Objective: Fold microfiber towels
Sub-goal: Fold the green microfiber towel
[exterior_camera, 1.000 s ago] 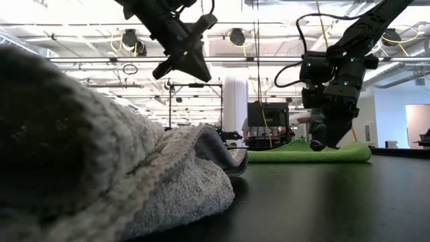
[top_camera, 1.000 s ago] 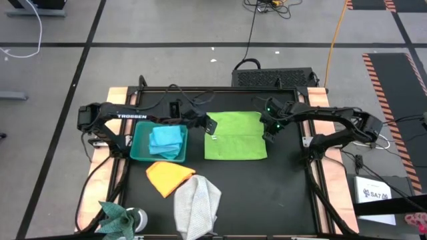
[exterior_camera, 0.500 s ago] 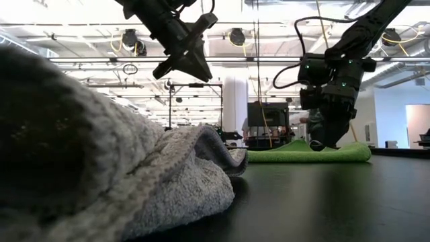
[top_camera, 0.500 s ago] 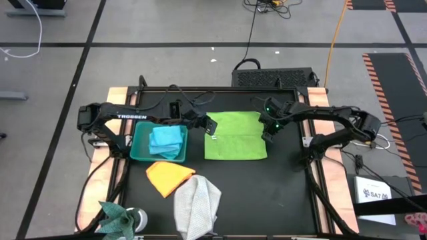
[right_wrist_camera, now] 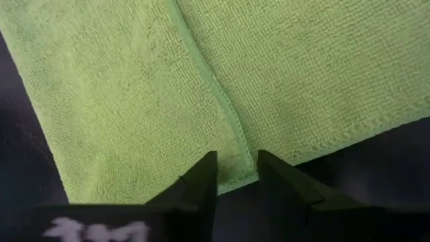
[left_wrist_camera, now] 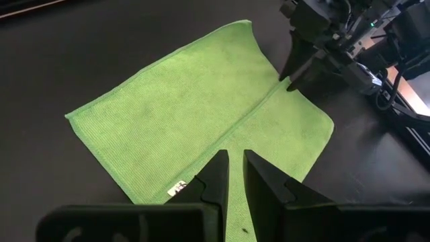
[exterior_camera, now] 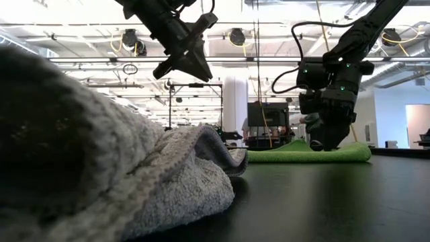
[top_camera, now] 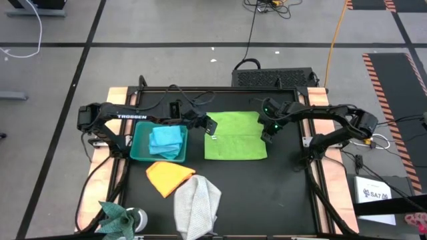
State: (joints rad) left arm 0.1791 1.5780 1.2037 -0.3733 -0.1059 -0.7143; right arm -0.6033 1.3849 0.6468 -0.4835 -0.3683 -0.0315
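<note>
On the bench (top_camera: 280, 193), going from the left, a teal bin (top_camera: 141, 152) held the light blue towel (top_camera: 167, 140); the orange towel (top_camera: 169, 177) and grey towel (top_camera: 197, 203) lay in front of it, and the teal towel (top_camera: 119, 215) sat at the near left corner. The green towel (top_camera: 233, 137) lay at centre, one half doubled onto the other with an inner hem running across it.

The left claw (left_wrist_camera: 234, 176) hung above the green towel's left edge, fingers nearly together, holding nothing. The right claw (right_wrist_camera: 235, 176) sat low at the right edge, fingers a narrow gap apart astride the hem's end, not clearly gripping.

To fold well, I judge each claw should pinch both layers at the hem ends before lifting, and both should carry across together so edges meet.

Against a second earlier, the right claw had crept slightly inward over the towel edge and narrowed; the left claw and all towels lay as they were.
</note>
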